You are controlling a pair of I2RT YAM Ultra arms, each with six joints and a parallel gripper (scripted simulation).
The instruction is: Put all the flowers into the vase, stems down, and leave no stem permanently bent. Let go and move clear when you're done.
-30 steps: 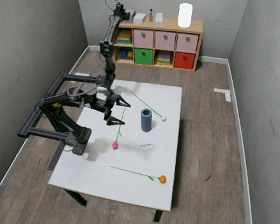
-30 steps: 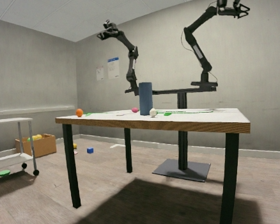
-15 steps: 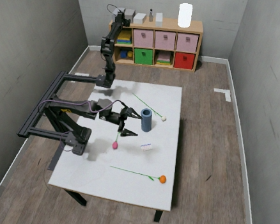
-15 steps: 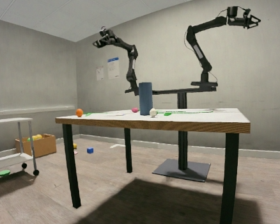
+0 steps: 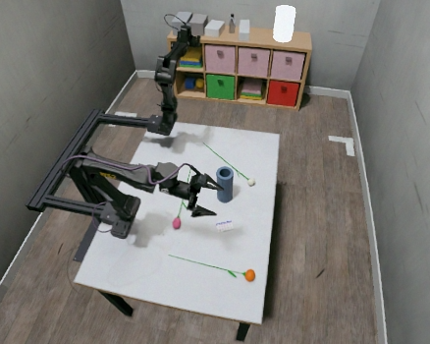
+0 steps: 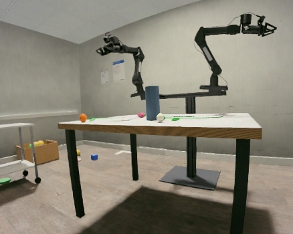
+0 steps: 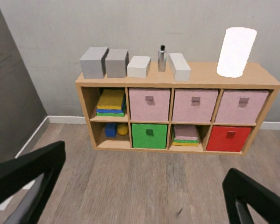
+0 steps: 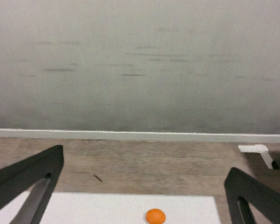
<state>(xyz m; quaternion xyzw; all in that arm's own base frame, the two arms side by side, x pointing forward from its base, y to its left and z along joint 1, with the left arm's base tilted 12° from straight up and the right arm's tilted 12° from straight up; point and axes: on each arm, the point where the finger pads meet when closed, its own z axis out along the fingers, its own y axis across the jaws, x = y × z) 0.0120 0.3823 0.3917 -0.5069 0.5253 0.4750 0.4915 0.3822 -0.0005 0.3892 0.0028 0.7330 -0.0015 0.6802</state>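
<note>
The blue vase [image 5: 225, 189] [image 6: 152, 103] stands upright on the table, with no stem showing at its mouth. A white flower [image 5: 251, 182] [image 6: 160, 118] lies beside it, stem toward the left arm's side. A pink flower [image 5: 177, 223] [image 6: 141, 115] lies on the robots' side, its stem partly hidden by the right arm in the top view. An orange flower [image 5: 250, 275] [image 6: 83, 118] [image 8: 155, 216] lies near a corner. My right gripper [image 5: 219, 200] [image 6: 99, 51] [image 8: 146, 164] is open and empty, high above the table. My left gripper [image 6: 271, 31] [image 7: 146, 162] is open and empty, raised high toward the shelf.
A small printed card [image 5: 225, 226] lies on the white table [image 5: 148, 267] [image 6: 231, 124] between the vase and the orange flower. A wooden shelf unit [image 5: 253, 43] [image 7: 191, 85] stands against the wall beyond the left arm. A white trolley [image 6: 11, 126] stands away from the table.
</note>
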